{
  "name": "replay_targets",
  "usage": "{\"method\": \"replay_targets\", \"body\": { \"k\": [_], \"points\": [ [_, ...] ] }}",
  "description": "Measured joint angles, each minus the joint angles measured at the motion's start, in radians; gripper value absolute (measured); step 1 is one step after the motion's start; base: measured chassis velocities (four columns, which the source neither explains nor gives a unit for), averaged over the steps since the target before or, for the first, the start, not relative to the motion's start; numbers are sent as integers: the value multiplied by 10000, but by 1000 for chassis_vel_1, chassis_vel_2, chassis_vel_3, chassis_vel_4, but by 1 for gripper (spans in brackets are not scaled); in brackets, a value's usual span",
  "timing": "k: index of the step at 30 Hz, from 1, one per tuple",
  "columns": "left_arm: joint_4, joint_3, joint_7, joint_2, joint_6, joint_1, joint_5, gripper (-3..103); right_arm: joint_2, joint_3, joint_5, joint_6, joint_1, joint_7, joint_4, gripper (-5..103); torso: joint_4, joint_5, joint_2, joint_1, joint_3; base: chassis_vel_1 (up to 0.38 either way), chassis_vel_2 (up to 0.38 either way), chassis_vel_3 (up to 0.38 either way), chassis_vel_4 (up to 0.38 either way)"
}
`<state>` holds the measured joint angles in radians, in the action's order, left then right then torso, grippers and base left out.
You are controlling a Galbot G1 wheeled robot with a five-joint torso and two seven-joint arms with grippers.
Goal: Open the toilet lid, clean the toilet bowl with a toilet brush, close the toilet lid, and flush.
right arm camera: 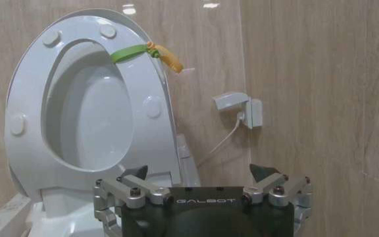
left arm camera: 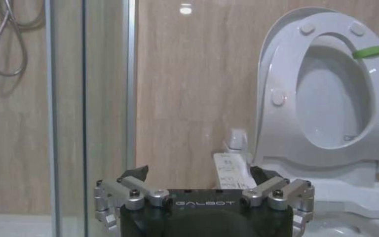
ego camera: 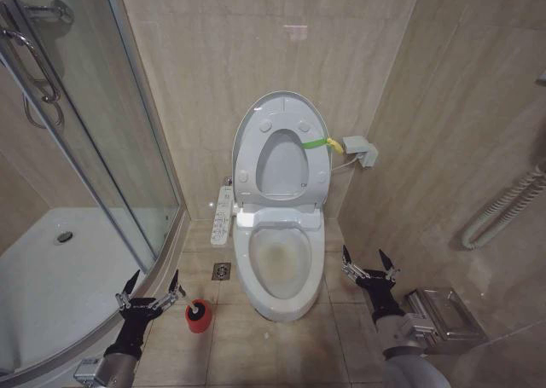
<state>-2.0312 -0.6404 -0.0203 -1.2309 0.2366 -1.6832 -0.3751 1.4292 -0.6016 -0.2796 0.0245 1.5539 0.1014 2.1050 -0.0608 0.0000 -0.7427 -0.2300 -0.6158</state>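
Two grippers, both w/ jaws spread wide and holding nothing: left gripper (ego camera: 152, 291) hangs at approx 8 o'clock of the toilet bowl (ego camera: 281, 307), right gripper (ego camera: 369, 263) at approx 3 o'clock, each clear of the ceramic.

Toilet lid (ego camera: 246, 129) is already up, leaning on the wall at 12 o'clock of the bowl, w/ the ring seat (ego camera: 317, 161) raised against it; green-yellow strap (ego camera: 317, 141) sits on the seat's rim at approx 2 o'clock. Bowl is open and bare inside.

Toilet brush: stands in the red cup (ego camera: 198, 316) on the floor tiles, at 8 o'clock of the bowl, just beside the left gripper. White handle shows, rising from the cup toward the left gripper's fingers. Judging by build: light, stiff, slim, likely slick plastic, so pinch high on the stem, lift straight up or the cup may tip or come along.

Lid, for later: large, glossy, light but slippery; hinged, so push near the top edge or pull the strap, and ease it down, not drop.
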Motion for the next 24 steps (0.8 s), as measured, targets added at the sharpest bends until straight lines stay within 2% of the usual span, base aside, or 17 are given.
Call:
{"method": "replay_targets", "body": {
  "k": [5,7,12,16,24],
  "points": [
    [161,-185,-465,-123,374,-75,-7,100,0,0,0,0,0,0,0,100,0,1,1,0,0,0,0,0,0],
    [216,-208,-458,-159,475,-82,-24,100,0,0,0,0,0,0,0,100,0,0,1,0,0,0,0,0,0],
    [222,-306,-61,-241,277,-171,-105,100,0,0,0,0,0,0,1,100,1,0,1,0,0,0,0,0,0],
    [153,-418,145,-248,-18,-244,215,100,0,0,0,0,0,0,0,100,0,0,1,0,0,0,0,0,0],
    [158,-443,327,-263,-31,-277,296,100,0,0,0,0,0,0,0,100,0,0,1,0,0,0,0,0,0]
  ]
}}
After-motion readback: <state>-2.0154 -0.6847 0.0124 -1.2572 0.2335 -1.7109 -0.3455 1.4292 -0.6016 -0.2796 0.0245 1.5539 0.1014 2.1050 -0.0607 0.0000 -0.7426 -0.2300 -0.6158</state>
